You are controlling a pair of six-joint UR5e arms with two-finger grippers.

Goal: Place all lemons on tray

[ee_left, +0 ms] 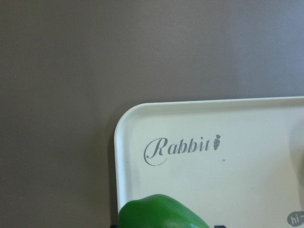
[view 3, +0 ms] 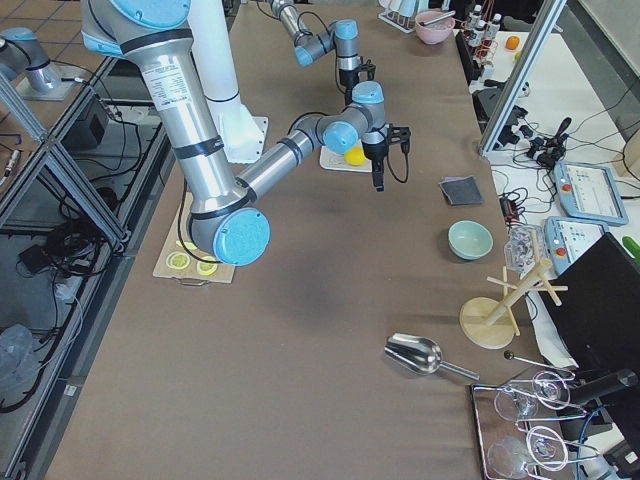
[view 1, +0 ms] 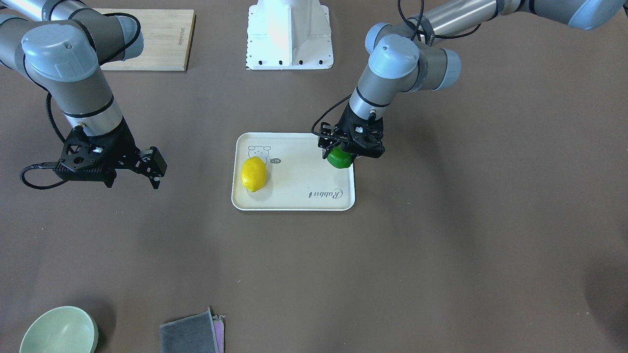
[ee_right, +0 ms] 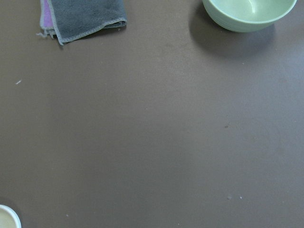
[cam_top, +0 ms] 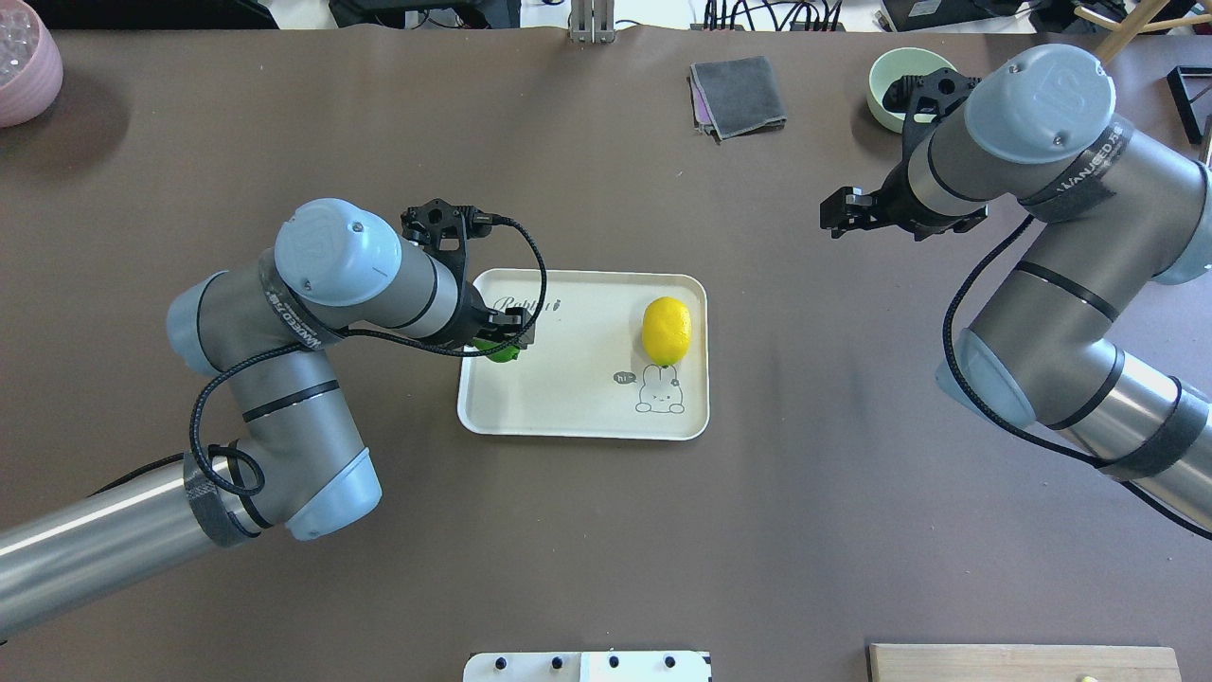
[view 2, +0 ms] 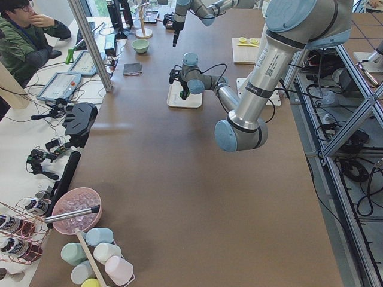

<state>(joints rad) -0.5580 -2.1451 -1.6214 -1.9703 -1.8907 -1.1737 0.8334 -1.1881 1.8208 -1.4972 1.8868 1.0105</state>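
The cream tray [view 1: 299,171] lies mid-table; it also shows in the overhead view [cam_top: 568,388] and in the left wrist view [ee_left: 247,166]. The yellow lemon [view 1: 253,174] rests on it by the rabbit drawing, and shows from overhead too [cam_top: 666,330]. My left gripper [view 1: 346,153] is shut on the green lemon [view 1: 339,160] and holds it over the tray's side near the "Rabbit" script [cam_top: 499,352] [ee_left: 161,212]. I cannot tell whether the lemon touches the tray. My right gripper [view 1: 156,170] [cam_top: 841,210] is open and empty, away from the tray.
A pale green bowl [view 1: 59,331] [ee_right: 249,12] and a folded grey cloth [view 1: 191,334] [ee_right: 83,16] sit at the table's far side. A bamboo board [view 1: 152,39] lies near the robot base [view 1: 289,34]. A pink bowl [cam_top: 24,62] is at the far left corner.
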